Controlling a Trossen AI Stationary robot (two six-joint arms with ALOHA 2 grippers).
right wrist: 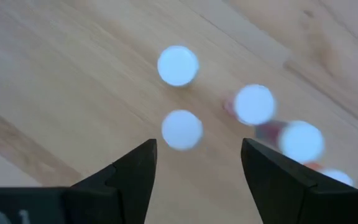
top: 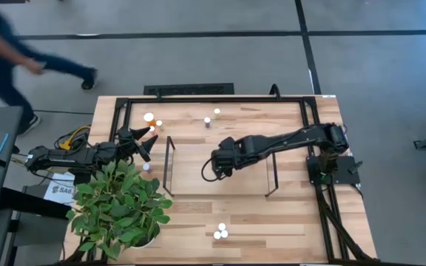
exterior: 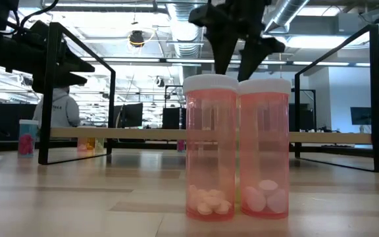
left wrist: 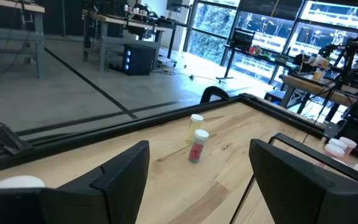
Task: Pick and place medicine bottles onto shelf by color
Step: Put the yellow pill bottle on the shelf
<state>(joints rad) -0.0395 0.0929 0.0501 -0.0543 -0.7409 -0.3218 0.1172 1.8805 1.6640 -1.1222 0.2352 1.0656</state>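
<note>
My right gripper (top: 217, 167) hangs open over the shelf (top: 235, 181), fingers pointing down. Below it, in its wrist view (right wrist: 197, 158), several white-capped bottles (right wrist: 181, 129) stand upright on the light wood; one shows a red body (right wrist: 267, 130). The fingers are above them and touch none. In the low view this gripper (exterior: 235, 66) shows behind two pink bottles (exterior: 209, 148) that stand at the table's near edge (top: 220, 233). My left gripper (top: 145, 140) waits open and level at the table's left, looking toward two bottles (left wrist: 196, 142) near the far edge.
A potted plant (top: 117, 207) fills the near left corner, close to my left arm. More bottles stand at the far left (top: 149, 118) and far middle (top: 211, 117), one by the shelf's left wire end (top: 146, 167). A person (top: 6, 59) walks beyond the table.
</note>
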